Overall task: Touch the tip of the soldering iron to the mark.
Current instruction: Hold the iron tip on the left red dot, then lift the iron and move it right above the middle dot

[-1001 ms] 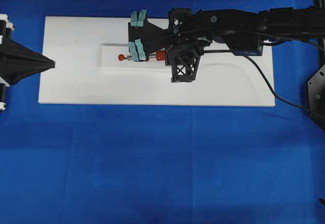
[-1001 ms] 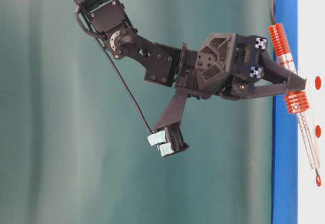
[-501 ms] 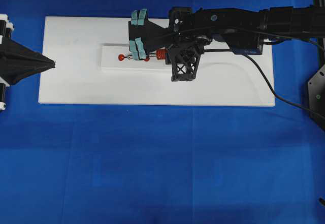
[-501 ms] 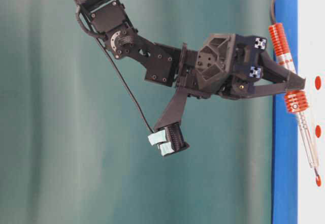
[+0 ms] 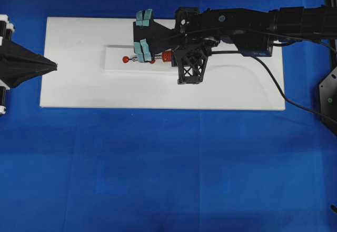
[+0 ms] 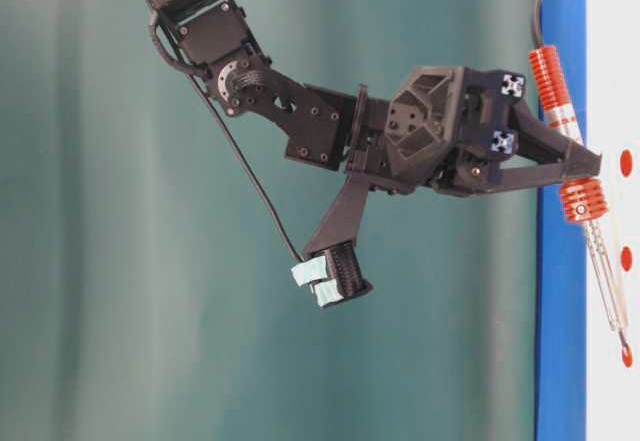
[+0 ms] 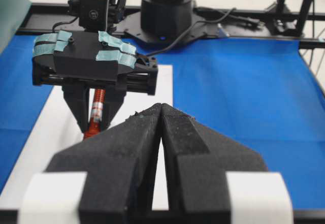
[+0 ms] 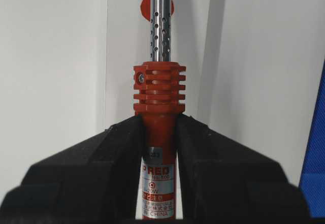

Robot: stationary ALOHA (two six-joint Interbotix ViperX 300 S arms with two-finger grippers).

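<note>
My right gripper [image 8: 158, 125] is shut on the orange-red handle of the soldering iron [image 8: 159, 89], just behind its ribbed collar. The silver shaft runs ahead over a red mark [image 8: 145, 6]. In the table-level view the soldering iron [image 6: 584, 201] slants down to the white board, and its tip meets the lowest red mark [image 6: 627, 356]. From overhead the right gripper [image 5: 167, 58] hangs over the raised white strip [image 5: 116, 66], with the leftmost mark [image 5: 126, 59] just past the tip. My left gripper [image 5: 52, 65] rests shut and empty at the board's left edge.
The white board [image 5: 79, 90] lies on a blue cloth. Two more red marks [image 6: 626, 163] [image 6: 626, 258] sit along the strip. The iron's black cord [image 5: 274, 79] trails right across the board. In the left wrist view the left gripper [image 7: 161, 107] faces the right gripper [image 7: 96, 115].
The right gripper has stayed in place, keeping the tip on the mark. Over the last half second nothing has moved. The left arm has stayed still.
</note>
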